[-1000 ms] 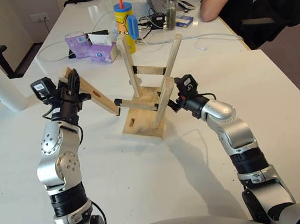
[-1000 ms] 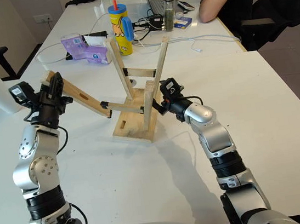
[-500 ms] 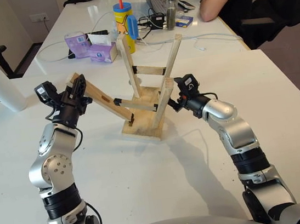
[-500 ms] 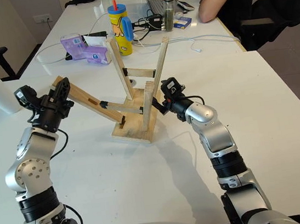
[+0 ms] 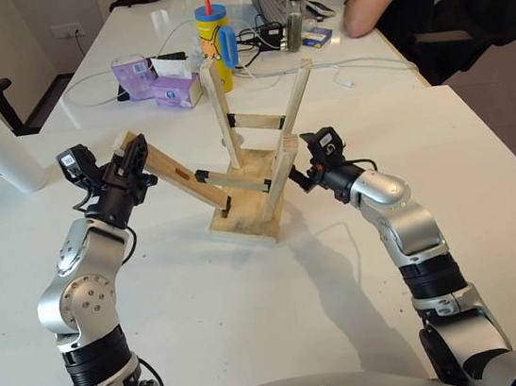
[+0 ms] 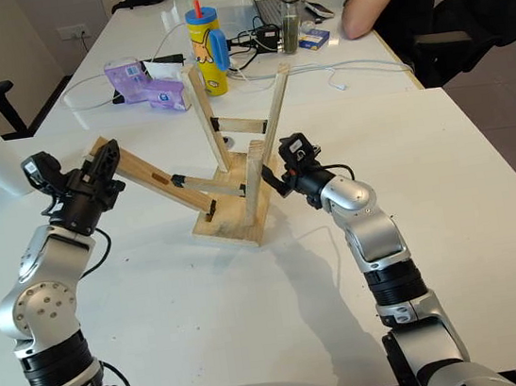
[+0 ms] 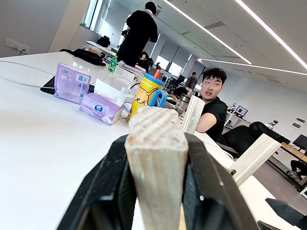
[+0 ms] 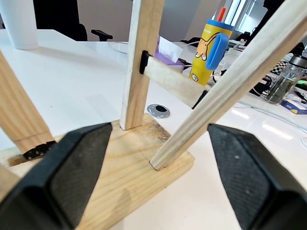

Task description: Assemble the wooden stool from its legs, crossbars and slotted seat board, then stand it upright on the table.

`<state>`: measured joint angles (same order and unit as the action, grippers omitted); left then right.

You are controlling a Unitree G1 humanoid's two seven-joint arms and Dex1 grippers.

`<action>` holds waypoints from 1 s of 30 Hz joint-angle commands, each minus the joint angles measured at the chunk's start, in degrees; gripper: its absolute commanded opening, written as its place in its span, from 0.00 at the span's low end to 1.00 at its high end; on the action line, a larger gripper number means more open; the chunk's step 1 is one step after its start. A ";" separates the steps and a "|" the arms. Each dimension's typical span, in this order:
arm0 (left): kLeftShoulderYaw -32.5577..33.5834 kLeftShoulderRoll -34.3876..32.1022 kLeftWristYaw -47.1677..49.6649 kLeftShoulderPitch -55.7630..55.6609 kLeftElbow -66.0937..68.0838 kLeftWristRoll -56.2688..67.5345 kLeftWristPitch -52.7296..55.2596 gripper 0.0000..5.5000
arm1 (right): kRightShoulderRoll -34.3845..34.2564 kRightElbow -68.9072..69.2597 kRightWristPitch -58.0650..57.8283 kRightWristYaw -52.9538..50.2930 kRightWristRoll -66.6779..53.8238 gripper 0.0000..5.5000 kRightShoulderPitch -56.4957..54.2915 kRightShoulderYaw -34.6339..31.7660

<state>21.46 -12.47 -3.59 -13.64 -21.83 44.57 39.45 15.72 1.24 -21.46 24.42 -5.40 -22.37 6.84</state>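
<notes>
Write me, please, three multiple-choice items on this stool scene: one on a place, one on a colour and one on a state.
1. Where is the lower end of the leg that the left gripper holds?
A) at the seat board
B) against the white tumbler
C) on the tissue packs

2. What colour is the body of the tall cup behind the seat board?
A) red
B) yellow
C) green

3. How is the right gripper?
A) shut, empty
B) shut on the cup
C) open

Answers: 1 A, the leg slants down from the left gripper to the board's left side. 2 B, the cup is yellow with a blue lid. 3 C, the right wrist view shows its pads wide apart with nothing between them.
</notes>
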 commanded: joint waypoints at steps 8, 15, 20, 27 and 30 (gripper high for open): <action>4.99 -1.88 4.17 -3.15 2.59 8.27 4.37 0.19 | -0.09 -0.94 0.20 -0.62 0.29 0.67 -0.04 -0.92; 4.48 -4.22 3.31 -3.12 3.89 9.99 6.23 0.19 | -0.24 -1.06 0.48 -0.89 0.30 0.67 0.03 -1.00; 3.65 -5.36 2.93 -2.04 3.80 9.16 7.26 0.19 | -0.14 -0.62 0.40 -0.87 0.32 0.67 0.41 -0.94; 2.28 -7.27 1.79 -1.41 4.83 6.89 7.24 0.19 | -0.22 -0.79 0.44 -0.95 0.33 0.67 0.24 -0.98; 2.99 -7.56 2.12 -1.69 4.59 7.88 7.62 0.19 | -0.27 -0.81 0.39 -1.01 0.32 0.67 0.18 -1.00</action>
<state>24.31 -18.84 -2.43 -16.11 -17.92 53.06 45.46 15.74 0.27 -21.25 23.72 -5.37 -22.36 5.99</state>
